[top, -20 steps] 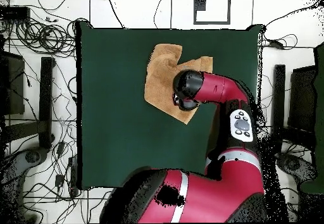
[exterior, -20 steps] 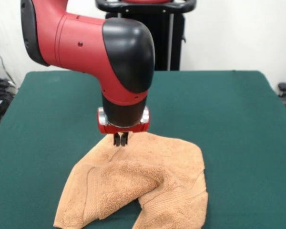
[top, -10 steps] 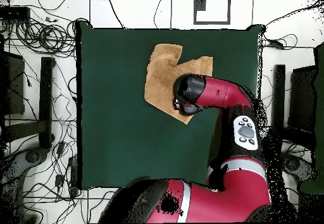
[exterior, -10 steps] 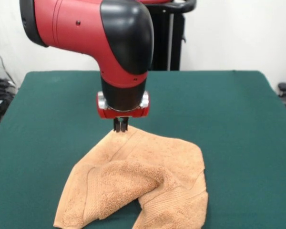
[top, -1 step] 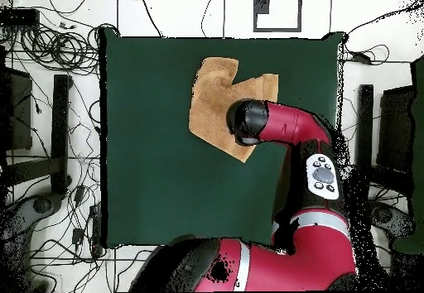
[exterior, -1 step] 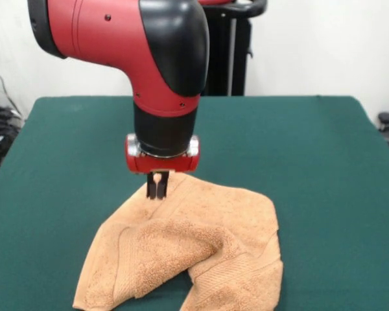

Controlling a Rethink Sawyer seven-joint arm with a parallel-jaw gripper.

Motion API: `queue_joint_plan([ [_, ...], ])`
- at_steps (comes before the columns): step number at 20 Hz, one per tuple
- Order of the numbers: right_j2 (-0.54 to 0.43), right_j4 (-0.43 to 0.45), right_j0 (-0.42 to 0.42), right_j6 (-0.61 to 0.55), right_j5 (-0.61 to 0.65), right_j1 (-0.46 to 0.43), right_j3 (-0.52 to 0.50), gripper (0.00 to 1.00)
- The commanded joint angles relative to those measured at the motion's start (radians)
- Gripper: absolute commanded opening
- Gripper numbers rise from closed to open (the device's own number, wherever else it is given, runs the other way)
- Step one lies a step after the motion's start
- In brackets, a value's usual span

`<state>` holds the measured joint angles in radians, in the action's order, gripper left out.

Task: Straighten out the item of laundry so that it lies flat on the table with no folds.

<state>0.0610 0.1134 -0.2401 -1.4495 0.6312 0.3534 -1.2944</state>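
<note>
The item of laundry (exterior, -1 step: 201, 253) is a peach terry towel lying crumpled on the near middle of the green table (exterior, -1 step: 311, 162). Its near part is folded over itself, with a thick roll across the front. My gripper (exterior, -1 step: 157, 189) hangs from the red and black arm at the towel's far edge. It is shut, and no cloth is pinched between the fingers. In the overhead view the towel (top, -1 step: 214, 99) lies near the table's (top, -1 step: 149, 157) top edge. There the arm's black wrist (top, -1 step: 248, 122) hides the gripper and the towel's lower right part.
A black stand (exterior, -1 step: 227, 58) rises behind the table's far edge. A dark object (exterior, -1 step: 388, 120) sits off the right side. Cables and gear (top, -1 step: 50, 50) lie on the floor around the table in the overhead view.
The gripper rose from the towel's far edge, then shifted slightly left and dipped again. The towel has kept its shape.
</note>
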Motion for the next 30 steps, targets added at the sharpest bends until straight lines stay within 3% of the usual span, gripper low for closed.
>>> queue_joint_plan([
  [1, -0.056, 0.009, 0.005, -0.175, -0.140, -0.030, -0.079, 0.00],
  [5, -0.044, 0.004, 0.012, -0.181, -0.195, -0.033, -0.066, 0.00],
  [9, -0.040, -0.034, 0.017, -0.190, -0.106, -0.037, -0.065, 0.00],
  [17, -0.053, -0.064, 0.021, -0.202, -0.062, -0.061, -0.063, 0.00],
  [30, -0.054, -0.072, 0.036, -0.223, -0.156, -0.100, -0.024, 0.00],
])
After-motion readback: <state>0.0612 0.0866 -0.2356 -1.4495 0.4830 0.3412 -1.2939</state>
